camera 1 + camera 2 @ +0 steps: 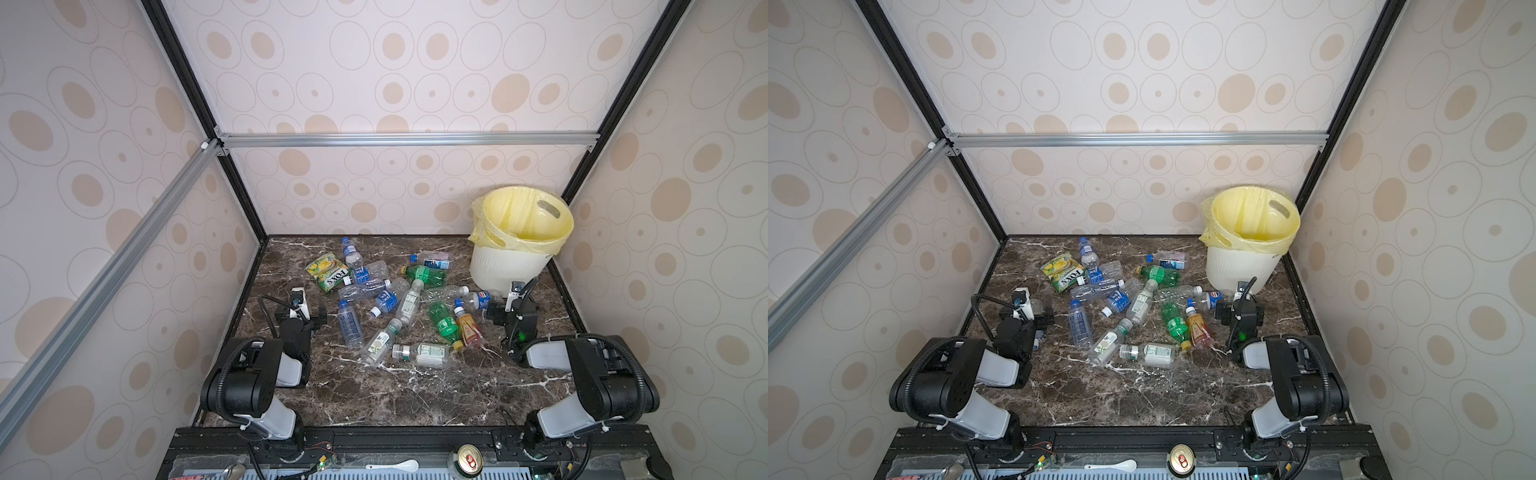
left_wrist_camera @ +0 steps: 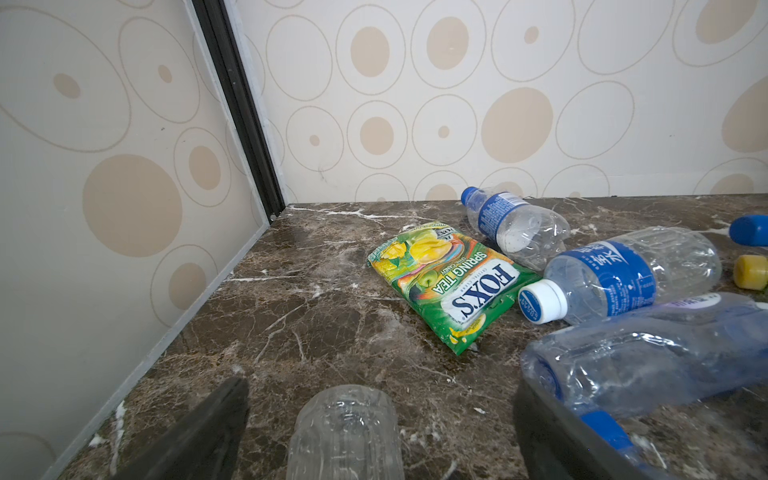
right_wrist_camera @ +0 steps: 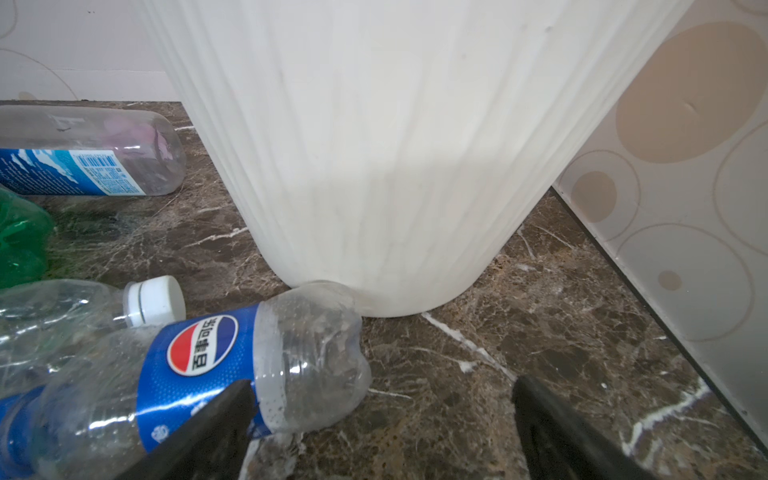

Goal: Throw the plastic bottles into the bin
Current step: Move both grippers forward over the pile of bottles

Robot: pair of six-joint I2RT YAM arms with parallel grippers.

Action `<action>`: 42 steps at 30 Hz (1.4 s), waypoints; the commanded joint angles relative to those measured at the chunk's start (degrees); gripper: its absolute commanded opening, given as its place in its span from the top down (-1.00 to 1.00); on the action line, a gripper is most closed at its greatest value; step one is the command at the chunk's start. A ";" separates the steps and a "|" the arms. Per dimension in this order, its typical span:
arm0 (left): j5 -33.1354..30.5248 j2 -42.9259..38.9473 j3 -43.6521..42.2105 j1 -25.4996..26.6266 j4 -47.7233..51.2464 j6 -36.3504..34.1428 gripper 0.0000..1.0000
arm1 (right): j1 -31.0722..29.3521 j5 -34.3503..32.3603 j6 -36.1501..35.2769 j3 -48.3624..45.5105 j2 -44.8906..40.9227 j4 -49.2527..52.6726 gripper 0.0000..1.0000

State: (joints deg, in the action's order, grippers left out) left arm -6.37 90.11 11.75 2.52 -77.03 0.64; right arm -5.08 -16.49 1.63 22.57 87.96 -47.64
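Several plastic bottles [image 1: 409,299] lie in a loose heap on the dark marble table in both top views: mostly clear ones, two green ones [image 1: 442,318] and an orange-red one [image 1: 468,330]. The bin [image 1: 511,270], white, ribbed and lined with a yellow bag, stands at the back right. My left gripper [image 2: 380,388] is open and low at the heap's left edge. A clear bottle [image 2: 345,432] lies between its jaws, apart from both. My right gripper [image 3: 382,384] is open just before the bin [image 3: 374,145]. One finger overlaps a Pepsi-labelled bottle [image 3: 311,353] that rests against the bin's foot.
A flat green-yellow FOXS packet [image 1: 328,272] lies at the heap's back left, also in the left wrist view [image 2: 449,278]. A metal can [image 1: 468,459] and a white spoon [image 1: 395,465] sit on the front rail. Patterned walls close in the table on three sides.
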 commanded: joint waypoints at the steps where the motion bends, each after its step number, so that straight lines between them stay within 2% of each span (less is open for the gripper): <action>1: -1.64 -1.07 2.32 -0.18 2.45 0.15 -0.98 | 0.33 0.19 -0.49 0.67 0.21 -0.09 -0.99; 5: -2.48 -4.49 9.10 -0.29 17.27 0.35 -0.99 | 0.29 -0.46 -0.42 1.52 -0.80 1.64 -1.00; 8: -3.92 -5.40 9.20 -0.27 18.02 0.81 -0.98 | 0.33 -0.91 -0.67 3.25 -3.38 7.12 -1.00; 13: -10.23 -11.88 9.67 -0.24 23.49 2.42 -0.98 | 0.25 -7.07 1.40 5.87 -9.31 18.58 -0.99; 17: -15.55 -18.16 13.99 -0.15 35.32 6.55 -0.98 | 0.24 -12.35 8.23 8.03 -14.58 28.47 -0.99; 19: -18.71 -20.33 15.88 -0.15 40.70 11.17 -0.98 | 0.22 -12.86 13.80 9.58 -16.66 33.73 -0.99; 21: -20.27 -21.66 17.19 -0.04 45.73 16.02 -0.98 | 0.25 -10.45 19.81 13.28 -18.73 44.63 -0.99; 23: -19.89 -21.78 20.08 0.28 52.31 19.65 -0.98 | 0.25 -7.22 21.48 16.52 -19.93 53.15 -0.99; 26: -19.29 -20.91 26.92 1.94 64.70 22.03 -0.98 | 0.16 -7.52 23.35 19.55 -21.15 61.56 -0.99; 32: -21.06 -20.35 37.40 6.68 80.77 27.36 -0.98 | -0.94 -5.87 20.47 22.62 -23.23 69.70 -0.99; 36: -15.30 -18.62 42.83 9.48 87.97 33.02 -0.98 | -5.46 -6.55 18.89 25.07 -22.51 73.95 -1.00; 39: -11.01 -16.23 46.43 12.76 90.70 35.25 -0.98 | -7.10 -2.02 21.89 27.17 -21.43 78.52 -0.99; 42: -6.04 -14.07 49.25 15.52 91.16 34.87 -0.98 | -10.36 -0.80 22.90 27.23 -21.51 80.93 -0.99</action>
State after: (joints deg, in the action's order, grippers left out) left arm -18.09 74.56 57.45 15.88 8.62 31.99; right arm -13.26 -19.75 22.41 48.86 66.11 26.70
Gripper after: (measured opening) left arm 0.991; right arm 0.997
